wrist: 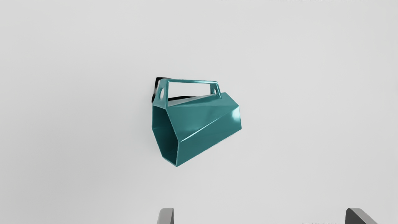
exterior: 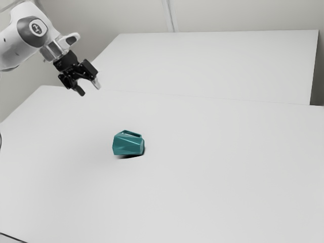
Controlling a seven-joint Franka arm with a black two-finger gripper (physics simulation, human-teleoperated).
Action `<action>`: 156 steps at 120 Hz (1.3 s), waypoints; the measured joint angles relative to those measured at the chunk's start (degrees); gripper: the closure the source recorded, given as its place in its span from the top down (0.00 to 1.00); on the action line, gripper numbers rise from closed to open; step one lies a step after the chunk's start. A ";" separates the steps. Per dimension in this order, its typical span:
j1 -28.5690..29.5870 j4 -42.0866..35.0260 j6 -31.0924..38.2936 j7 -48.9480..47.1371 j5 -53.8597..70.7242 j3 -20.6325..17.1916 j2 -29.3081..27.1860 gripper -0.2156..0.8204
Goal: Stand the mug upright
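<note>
open pincer [exterior: 89,90] above a tipped mug [exterior: 128,145]
from where i stand, its fingers are spread wide and hold nothing; the teal mug lies on its side, lower and well apart, on a plain white tabletop [exterior: 212,187], pale wall [exterior: 136,15] beyond.

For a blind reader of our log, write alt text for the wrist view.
A teal, faceted mug lies on its side on a pale table, its hollow mouth showing and its angular handle standing out from its wall. The hand is open, fingertips wide apart and clear of the mug.
</note>
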 joint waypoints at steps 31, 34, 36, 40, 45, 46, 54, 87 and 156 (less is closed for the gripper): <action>0.90 -7.81 1.58 8.85 -9.82 2.29 0.99 0.79; 0.92 -8.94 2.27 9.52 -10.20 2.30 1.01 0.79; 0.92 -9.70 2.76 9.95 -10.52 2.33 1.02 0.79; 0.85 -11.47 3.86 10.78 -11.47 2.67 1.04 0.79; 0.91 -13.45 5.33 11.76 -13.04 3.00 1.05 0.79; 0.91 -13.77 5.64 11.95 -13.34 3.04 1.05 0.79; 0.68 -16.15 8.20 13.36 -15.52 3.22 1.12 0.79; 0.68 -19.03 14.92 18.24 -20.49 3.28 6.88 0.79; 0.85 -22.53 14.15 26.35 -31.90 2.75 10.94 0.79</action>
